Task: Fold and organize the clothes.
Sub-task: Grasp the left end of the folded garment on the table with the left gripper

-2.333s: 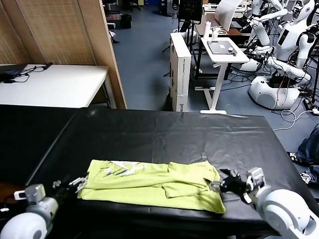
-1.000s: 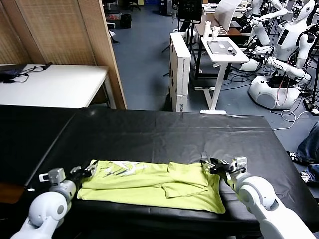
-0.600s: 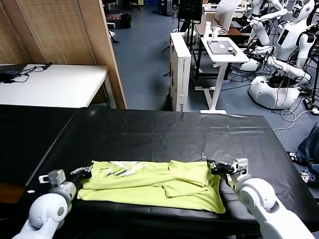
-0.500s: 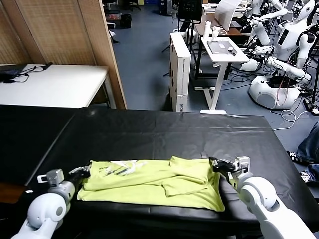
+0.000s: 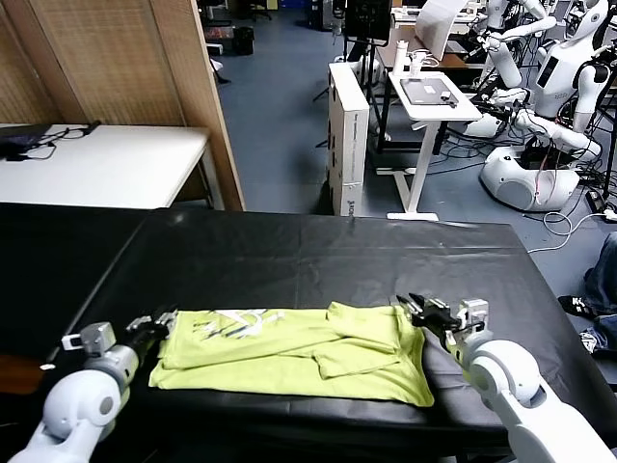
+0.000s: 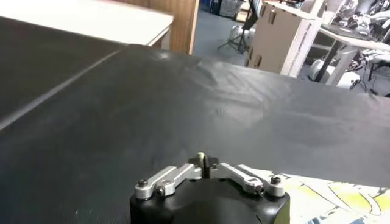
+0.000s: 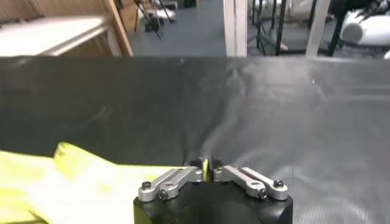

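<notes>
Both claws have let go: left claw (image 5: 159, 323) and right claw (image 5: 416, 311) released beside the T-shirt (image 5: 299, 353) on the black bench (image 5: 318, 260); its print is unreadable.

The left gripper (image 5: 162, 321) and right gripper (image 5: 416, 310) are letting go and backing off the T-shirt (image 5: 294, 354) (its far edge now drawn toward the table's middle), leaving it lying flatter, folded lengthwise.
</notes>
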You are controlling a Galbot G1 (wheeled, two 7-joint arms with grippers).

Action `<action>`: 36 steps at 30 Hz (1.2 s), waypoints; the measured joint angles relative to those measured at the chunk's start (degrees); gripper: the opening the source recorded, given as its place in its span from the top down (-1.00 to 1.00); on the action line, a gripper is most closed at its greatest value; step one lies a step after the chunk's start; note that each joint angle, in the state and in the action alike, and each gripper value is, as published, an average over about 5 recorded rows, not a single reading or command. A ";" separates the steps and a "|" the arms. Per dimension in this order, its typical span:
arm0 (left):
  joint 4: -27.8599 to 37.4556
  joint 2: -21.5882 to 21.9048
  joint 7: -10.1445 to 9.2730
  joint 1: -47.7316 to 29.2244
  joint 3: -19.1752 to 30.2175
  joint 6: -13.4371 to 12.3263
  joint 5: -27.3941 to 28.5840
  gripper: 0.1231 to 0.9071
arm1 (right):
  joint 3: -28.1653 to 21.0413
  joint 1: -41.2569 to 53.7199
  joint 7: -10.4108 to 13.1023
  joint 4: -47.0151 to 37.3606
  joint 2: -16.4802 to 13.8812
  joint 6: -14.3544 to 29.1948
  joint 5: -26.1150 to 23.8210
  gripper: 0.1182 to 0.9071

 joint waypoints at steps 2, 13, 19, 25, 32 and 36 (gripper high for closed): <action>-0.66 1.36 -0.52 1.05 -1.01 1.28 -2.30 -0.45 | 1.32 -1.42 -0.93 1.09 -0.82 1.21 0.15 -0.96; -3.38 8.74 7.21 7.94 -9.96 9.58 -14.09 -1.00 | 11.36 -12.36 -3.79 7.23 -0.86 3.75 1.44 -1.00; -3.52 9.98 9.73 9.95 -13.48 11.48 -16.46 -1.00 | 15.36 -16.49 -3.89 8.52 -0.51 4.08 1.91 -1.00; -3.29 9.93 10.51 10.31 -14.04 11.49 -18.23 -1.00 | 16.72 -18.22 -3.86 8.90 -0.05 4.11 1.65 -1.00; -3.21 8.45 11.63 10.36 -12.48 11.49 -15.91 -1.00 | 17.44 -19.11 -3.80 9.02 -0.01 4.16 1.32 -1.00; -2.78 7.26 11.95 10.23 -11.54 11.49 -14.66 -1.00 | 17.85 -19.70 -3.80 9.18 0.00 4.26 1.16 -1.00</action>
